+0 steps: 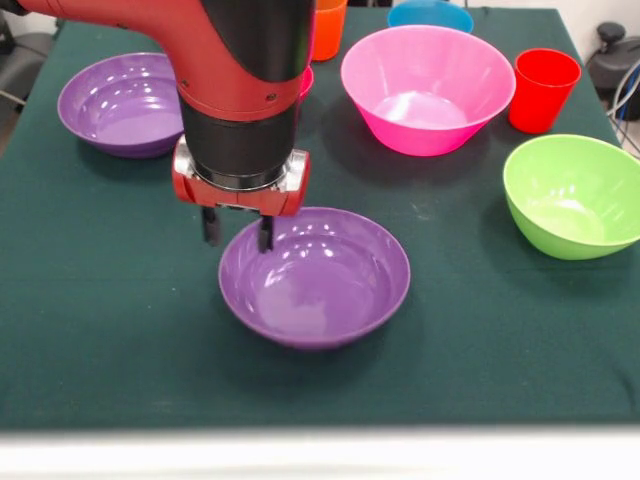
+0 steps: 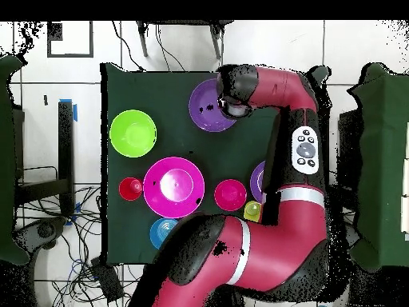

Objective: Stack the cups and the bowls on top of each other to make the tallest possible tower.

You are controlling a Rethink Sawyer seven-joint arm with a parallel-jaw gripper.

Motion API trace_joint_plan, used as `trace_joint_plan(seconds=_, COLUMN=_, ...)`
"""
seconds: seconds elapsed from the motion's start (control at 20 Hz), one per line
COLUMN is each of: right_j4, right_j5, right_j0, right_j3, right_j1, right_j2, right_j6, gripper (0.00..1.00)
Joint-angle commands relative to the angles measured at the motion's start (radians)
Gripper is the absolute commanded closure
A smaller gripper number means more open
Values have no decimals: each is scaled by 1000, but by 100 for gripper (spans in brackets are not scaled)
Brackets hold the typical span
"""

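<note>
No tower yet: I am holding the spread, empty end effector (image 1: 238, 231) over the rim of the glossy purple plastic bowl (image 1: 315, 277); every cup and bowl is sitting unstacked.

The arm (image 1: 245, 90) hides most of the small crimson bowl (image 1: 306, 80) beside the pink bowl (image 1: 428, 88) in the front view. Behind the pink bowl, the orange cup (image 1: 328, 25) and light blue bowl (image 1: 430, 14) are cut by the top edge. Overhead, the arm covers most of the second purple bowl (image 2: 259, 181) and part of the yellow cup (image 2: 252, 211).
</note>
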Motion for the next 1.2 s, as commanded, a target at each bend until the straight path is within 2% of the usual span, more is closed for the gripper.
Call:
trace_joint_plan(seconds=0.05, right_j4=-84, right_j5=-49, right_j0=-19, right_j3=131, right_j1=7, right_j2=47, right_j6=-264, gripper=0)
trace_joint_plan(seconds=0.25, right_j4=-106, right_j5=-43, right_j0=-14, right_j3=109, right_j1=22, right_j2=43, right_j6=-273, gripper=0)
trace_joint_plan(seconds=0.35, right_j4=-105, right_j5=-67, right_j0=-24, right_j3=146, right_j1=6, right_j2=42, right_j6=-258, gripper=0)
trace_joint_plan(seconds=0.45, right_j4=-109, right_j5=-49, right_j0=-21, right_j3=147, right_j1=2, right_j2=41, right_j6=-257, gripper=0)
trace_joint_plan(seconds=0.6, right_j4=-95, right_j5=6, right_j0=-25, right_j3=211, right_j1=-51, right_j2=38, right_j6=-256, gripper=0)
trace_joint_plan(seconds=0.7, right_j4=-77, right_j5=51, right_j0=-23, right_j3=276, right_j1=-113, right_j2=31, right_j6=-241, gripper=0)
trace_joint_plan(seconds=0.75, right_j4=-66, right_j5=82, right_j0=-15, right_j3=293, right_j1=-136, right_j2=28, right_j6=-225, gripper=0)
trace_joint_plan(seconds=0.85, right_j4=-47, right_j5=83, right_j0=-2, right_j3=352, right_j1=-184, right_j2=25, right_j6=-172, gripper=0)
trace_joint_plan(seconds=1.2, right_j4=-45, right_j5=16, right_j0=66, right_j3=454, right_j1=-234, right_j2=0, right_j6=11, gripper=0)
